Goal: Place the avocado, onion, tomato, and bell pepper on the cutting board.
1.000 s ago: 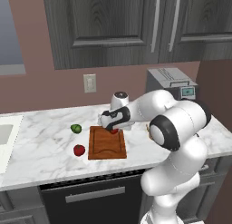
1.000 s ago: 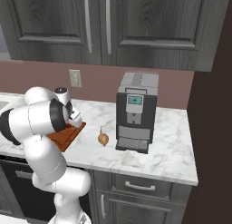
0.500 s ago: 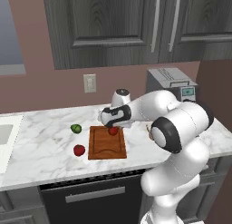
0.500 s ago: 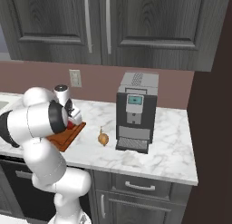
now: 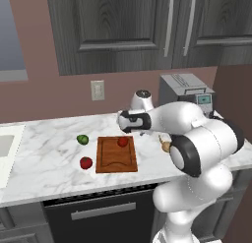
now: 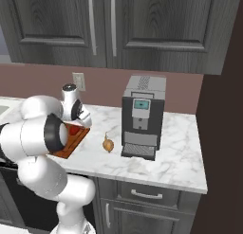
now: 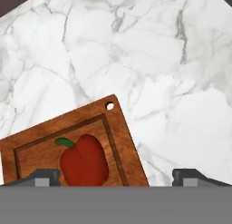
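1. The marble counter (image 5: 44,153) runs wide from left to right; a coffee machine (image 6: 141,117) stands at its far right, well apart from the work.
2. The cutting board (image 5: 116,154) lies flat near the counter's front edge. Its grooved rim and hanging hole are seen in the hand view.
3. The gripper (image 7: 115,175) hangs over the board's far right corner, fingers spread wide with nothing between them.
4. The bell pepper (image 7: 84,159), red with a green stem, rests inside the groove at the board's far right corner. This item is judged placed.
5. The tomato (image 5: 86,162) sits on the counter just left of the board; the avocado (image 5: 82,138) lies farther back, left of the board.
6. The onion (image 6: 108,144) lies right of the board, near the coffee machine.
7. Judged step: lifting clear. A straight rise is advised so the pepper is not nudged.
8. The robot's own arm does not cross between board and onion.
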Tool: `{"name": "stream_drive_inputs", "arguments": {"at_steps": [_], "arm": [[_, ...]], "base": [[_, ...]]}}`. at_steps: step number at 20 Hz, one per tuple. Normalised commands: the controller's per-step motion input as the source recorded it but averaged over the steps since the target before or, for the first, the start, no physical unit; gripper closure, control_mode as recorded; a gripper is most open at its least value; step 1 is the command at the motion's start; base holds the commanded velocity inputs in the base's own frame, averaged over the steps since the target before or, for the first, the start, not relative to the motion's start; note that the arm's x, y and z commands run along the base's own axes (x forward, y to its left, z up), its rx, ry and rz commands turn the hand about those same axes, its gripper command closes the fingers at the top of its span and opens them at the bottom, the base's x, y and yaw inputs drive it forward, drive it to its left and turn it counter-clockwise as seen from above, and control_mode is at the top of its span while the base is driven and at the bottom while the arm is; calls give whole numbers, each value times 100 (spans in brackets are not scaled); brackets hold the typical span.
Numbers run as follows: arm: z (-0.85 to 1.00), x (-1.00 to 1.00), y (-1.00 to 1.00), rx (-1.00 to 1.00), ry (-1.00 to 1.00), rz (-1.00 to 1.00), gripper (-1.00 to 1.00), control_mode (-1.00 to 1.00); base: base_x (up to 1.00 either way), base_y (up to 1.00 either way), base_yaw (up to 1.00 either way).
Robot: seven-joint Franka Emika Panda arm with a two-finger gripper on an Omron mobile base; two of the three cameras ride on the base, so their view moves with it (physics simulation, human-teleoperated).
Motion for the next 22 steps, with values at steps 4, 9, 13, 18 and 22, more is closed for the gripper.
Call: {"name": "stream_drive_inputs", "arguments": {"at_steps": [4,9,13,18,22], "arm": [[35,-11,-70,0,0,-16,-100,-100],[20,-17,-88,-1,1,-15,-100,-100],[-15,-32,-90,-9,0,-5,-100,-100],[-40,-42,-48,-15,0,9,-100,-100],[-20,-28,-9,-10,0,17,-100,-100]], "base": [[0,0,0],[0,0,0],[0,0,0],[0,0,0],[0,0,0]]}}
